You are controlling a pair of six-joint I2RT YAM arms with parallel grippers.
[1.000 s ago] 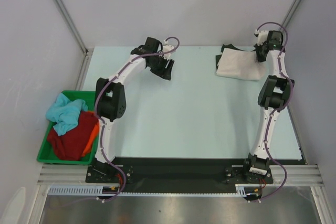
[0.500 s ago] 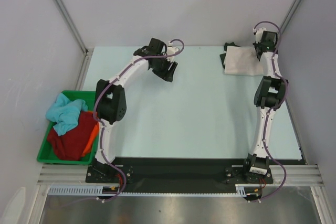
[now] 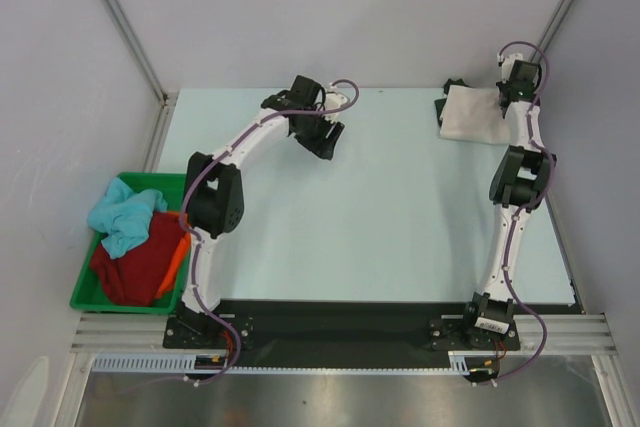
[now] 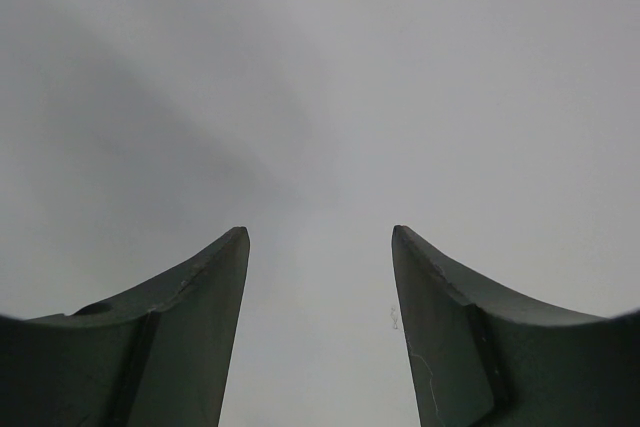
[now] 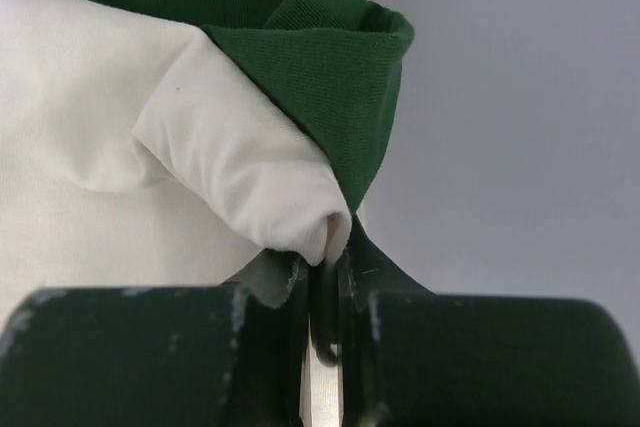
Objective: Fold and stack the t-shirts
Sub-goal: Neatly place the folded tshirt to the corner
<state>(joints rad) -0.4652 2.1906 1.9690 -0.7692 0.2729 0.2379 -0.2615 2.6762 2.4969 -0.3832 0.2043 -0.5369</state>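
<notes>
A folded cream t-shirt [image 3: 478, 115] lies at the table's back right on top of a dark green t-shirt [image 3: 447, 97] that peeks out at its left edge. My right gripper [image 3: 512, 87] is shut on the corner of both shirts; the right wrist view shows the cream cloth [image 5: 120, 117] and green cloth [image 5: 320, 57] pinched between the jaws. My left gripper [image 3: 325, 137] is open and empty above the table's back middle; its wrist view shows only the bare table between the fingers [image 4: 190, 327]. Light blue [image 3: 125, 215], dark red [image 3: 140, 265] and orange [image 3: 178, 255] shirts lie bunched in a bin.
The green bin [image 3: 88, 297] sits off the table's left edge beside the left arm's base. Grey walls close in at the back and both sides. The pale blue table [image 3: 380, 217] spreads between the arms.
My right gripper has dragged the cream and green shirts to the right, toward the back right corner. My left gripper has shifted a little to the right.
</notes>
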